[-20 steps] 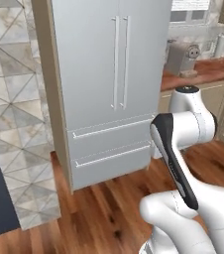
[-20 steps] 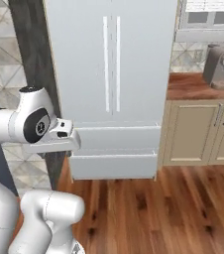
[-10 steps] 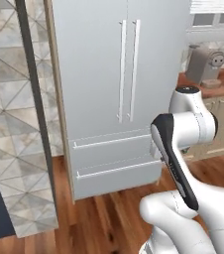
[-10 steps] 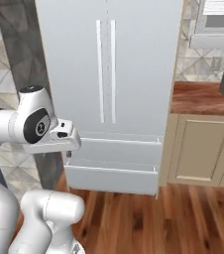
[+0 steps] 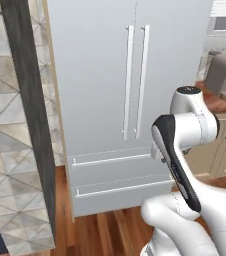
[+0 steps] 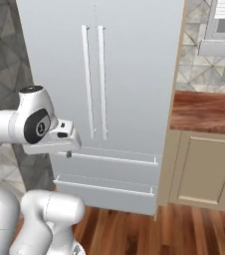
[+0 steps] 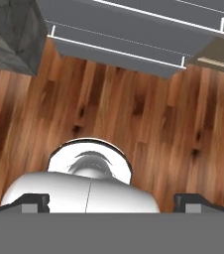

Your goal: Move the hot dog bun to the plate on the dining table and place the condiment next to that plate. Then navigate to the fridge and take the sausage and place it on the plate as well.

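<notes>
kitchen, wood floor (image 7: 148, 124); fridge (image 5: 130, 75) doors closed dead ahead. hand (image 7: 111, 203) spread, empty, aimed at the floor. risk: base bumps the drawers before the arm reaches a handle.

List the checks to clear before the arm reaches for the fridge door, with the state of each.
1. Fridge in front of the base: ok, it fills the middle of both base views.
2. Fridge doors shut: ok, both upper doors and both drawers are closed, so the sausage cannot be checked.
3. Door handles in view: ok, two vertical bars meet at the centre seam.
4. Gripper open and holding nothing: ok, its tips stand far apart at the edges of the hand view.
5. Hand aimed at a handle: not ok, the hand view looks down at the wooden floor and the bottom drawer.
6. Handle within reach: cannot tell.
</notes>
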